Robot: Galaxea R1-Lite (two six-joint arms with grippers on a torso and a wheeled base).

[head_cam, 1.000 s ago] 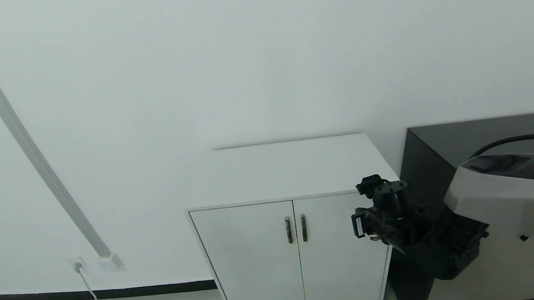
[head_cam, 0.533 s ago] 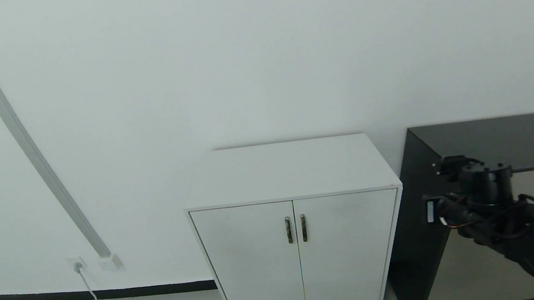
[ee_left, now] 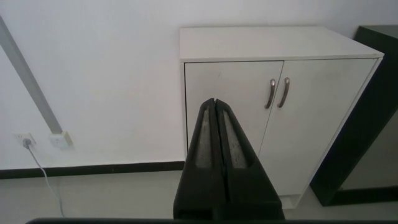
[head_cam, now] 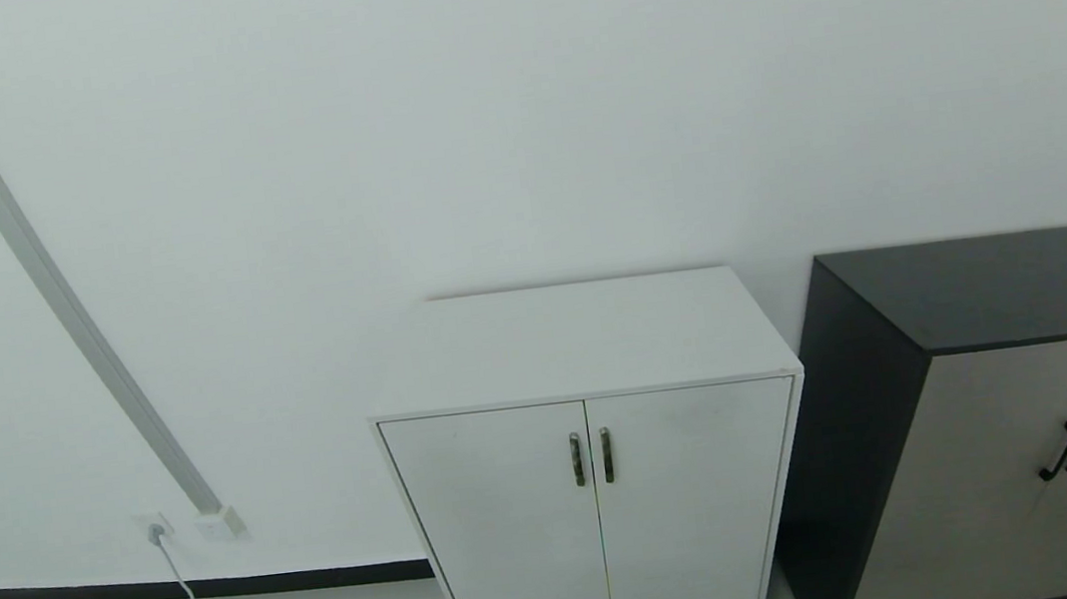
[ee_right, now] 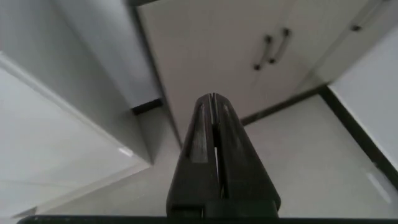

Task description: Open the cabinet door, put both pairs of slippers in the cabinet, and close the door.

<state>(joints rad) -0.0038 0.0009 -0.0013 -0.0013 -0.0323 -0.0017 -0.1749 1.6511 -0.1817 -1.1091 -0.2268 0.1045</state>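
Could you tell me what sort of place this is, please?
Probably a plain indoor room, perhaps an office or test space: a white two-door cabinet stands against a bare white wall, beside a dark cabinet, with a wall socket near the floor.

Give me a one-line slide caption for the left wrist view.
Shut left gripper faces the white cabinet, both doors closed, handles side by side.
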